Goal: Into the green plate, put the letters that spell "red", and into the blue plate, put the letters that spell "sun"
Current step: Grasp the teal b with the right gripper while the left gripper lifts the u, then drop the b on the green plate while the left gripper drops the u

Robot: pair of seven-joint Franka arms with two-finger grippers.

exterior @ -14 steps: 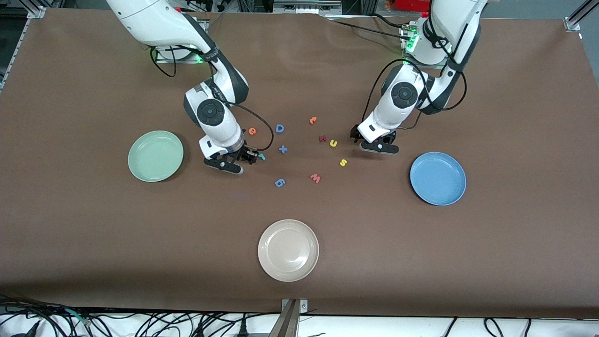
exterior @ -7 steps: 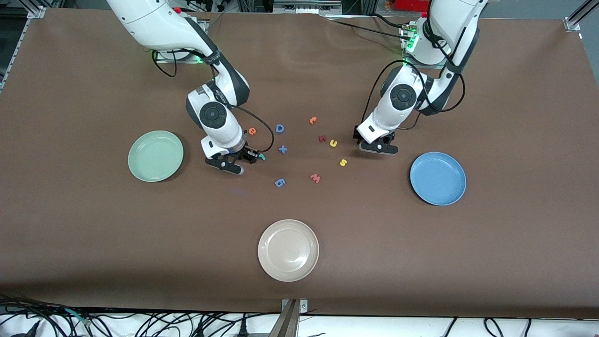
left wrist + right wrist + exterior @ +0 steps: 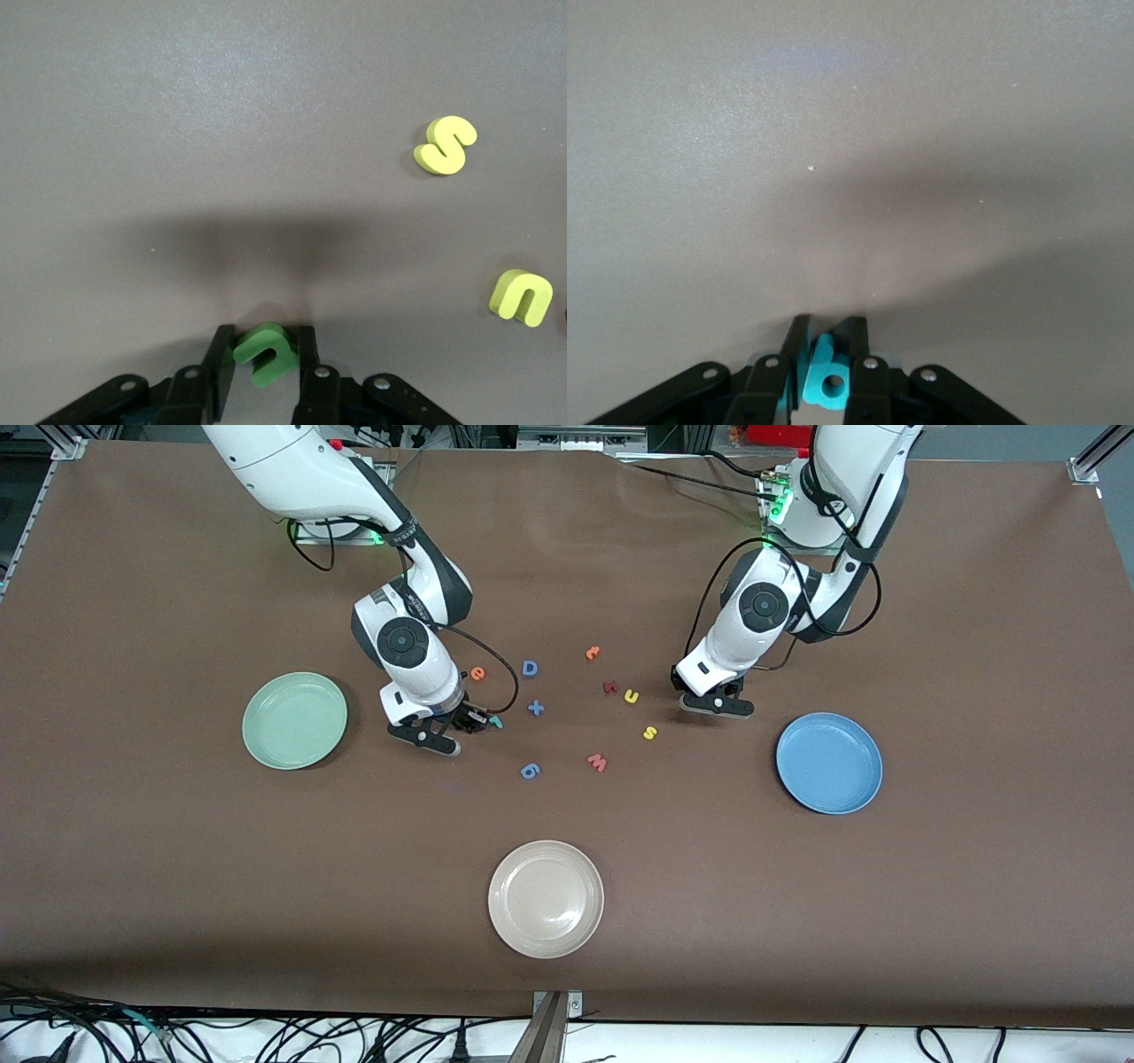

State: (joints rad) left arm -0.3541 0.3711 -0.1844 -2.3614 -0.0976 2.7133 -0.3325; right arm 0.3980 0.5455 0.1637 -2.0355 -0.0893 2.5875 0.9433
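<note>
Two pinches at once: left gripper (image 3: pixel 263 361) jaws clamp the green n (image 3: pixel 265 353), right gripper (image 3: pixel 826 365) jaws clamp the teal d (image 3: pixel 825 376), both low on the desk (image 3: pixel 177 886), and such thin edge grips could let either letter twist free on the lift.

Foam shapes on table: D (image 3: pixel 530 668), plus sign (image 3: pixel 535 708), 6 (image 3: pixel 530 771).

Round pale mint-green plate (image 3: pixel 294 720); round medium-blue plate (image 3: pixel 829 763); round beige-white plate (image 3: pixel 546 899); plain brown table cover (image 3: pixel 177 868); small yellow foam "s" (image 3: pixel 445 146); yellow foam "u" (image 3: pixel 521 297); green foam "n" (image 3: pixel 266 353); teal foam "d" (image 3: pixel 826 376); orange foam "e" (image 3: pixel 477 673).
</note>
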